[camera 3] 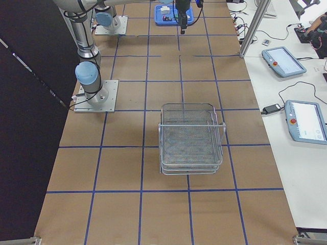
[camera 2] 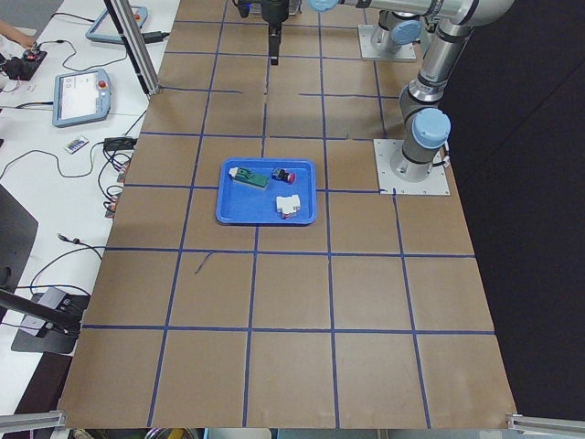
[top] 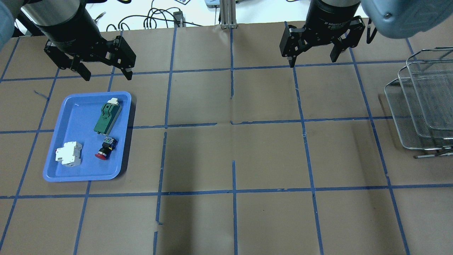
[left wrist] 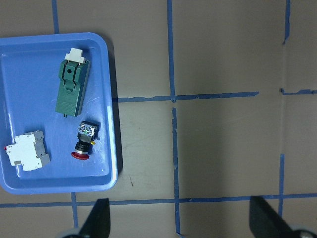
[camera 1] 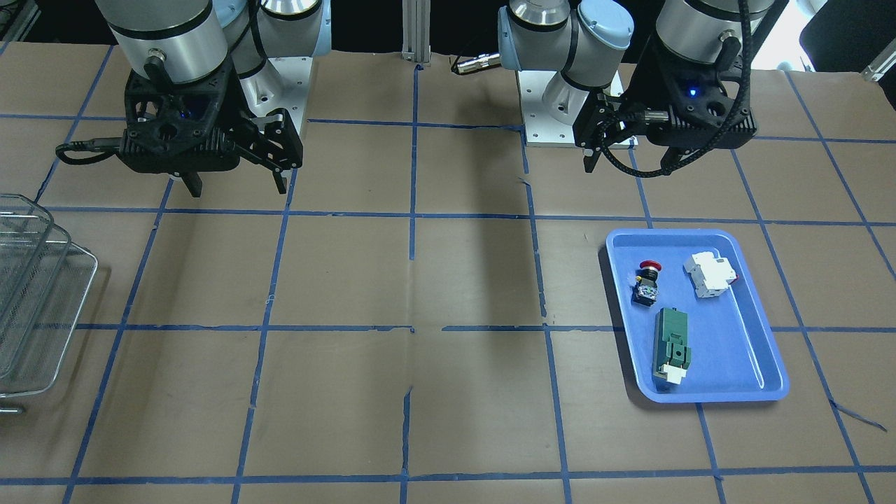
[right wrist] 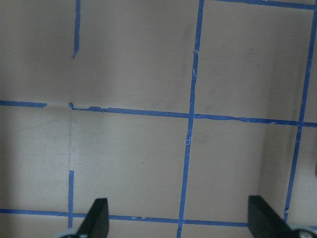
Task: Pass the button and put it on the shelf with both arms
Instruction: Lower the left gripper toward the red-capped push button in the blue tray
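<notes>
The button [top: 104,150], breaker [top: 67,153] and module [top: 107,115] are kept in the tray [top: 76,106] near the wide-spread left tool [top: 107,76]; the right tool [top: 312,62] is equally spread.

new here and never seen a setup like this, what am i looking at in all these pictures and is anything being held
It is a robot with two arms at a table gridded with blue tape. Each arm ends in a two-finger gripper. The left gripper and the right gripper both hang open above the table, holding nothing. Two pictures look down from behind the robot and from across the table, two are taken from the table's ends, and two come from cameras on the wrists. On the robot's left lies a blue tray holding a red-capped button, a white breaker block and a green module. On its right stands a wire-mesh shelf.
</notes>
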Available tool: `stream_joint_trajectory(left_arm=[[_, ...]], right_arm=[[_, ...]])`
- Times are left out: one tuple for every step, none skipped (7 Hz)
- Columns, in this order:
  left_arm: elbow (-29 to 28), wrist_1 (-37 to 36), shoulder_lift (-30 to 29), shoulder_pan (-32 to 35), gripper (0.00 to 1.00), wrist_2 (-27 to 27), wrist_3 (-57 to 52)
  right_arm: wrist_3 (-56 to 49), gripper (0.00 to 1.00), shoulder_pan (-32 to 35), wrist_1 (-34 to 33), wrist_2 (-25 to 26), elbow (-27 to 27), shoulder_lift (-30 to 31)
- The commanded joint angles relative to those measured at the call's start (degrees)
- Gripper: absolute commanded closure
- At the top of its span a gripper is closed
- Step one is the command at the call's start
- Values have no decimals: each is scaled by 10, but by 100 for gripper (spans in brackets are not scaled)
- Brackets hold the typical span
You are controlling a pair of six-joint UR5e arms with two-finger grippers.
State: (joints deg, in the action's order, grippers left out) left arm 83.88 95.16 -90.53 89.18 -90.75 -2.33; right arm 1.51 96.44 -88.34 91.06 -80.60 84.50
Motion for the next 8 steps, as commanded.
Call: stream_joint_trajectory(left_arm=[[23, 1, 4, -3, 0, 1, -76], [58, -2, 4, -35, 0, 1, -131], [109, -46, 4, -84, 0, 2, -184], [175, -119, 2, -121, 0, 2, -255], [230, -200, -7, -158, 0, 1, -317], [282, -263, -30, -210, 0, 7, -382], [339, -351, -52, -237, 0, 10, -397], [379, -437, -77, -240, 0, 7, -423]], right_arm=[[-3, 0, 1, -7, -8, 1, 4], [-3, 0, 1, -6, -7, 2, 4], [2, 0, 3, -6, -10, 2, 14], [-2, 0, 3, -7, -8, -2, 29], [-3, 0, 3, -5, -11, -2, 36], [-3, 0, 3, -4, -8, -3, 44], [-1, 0, 3, -3, -7, -5, 49], [-1, 0, 3, -3, -8, -6, 51]])
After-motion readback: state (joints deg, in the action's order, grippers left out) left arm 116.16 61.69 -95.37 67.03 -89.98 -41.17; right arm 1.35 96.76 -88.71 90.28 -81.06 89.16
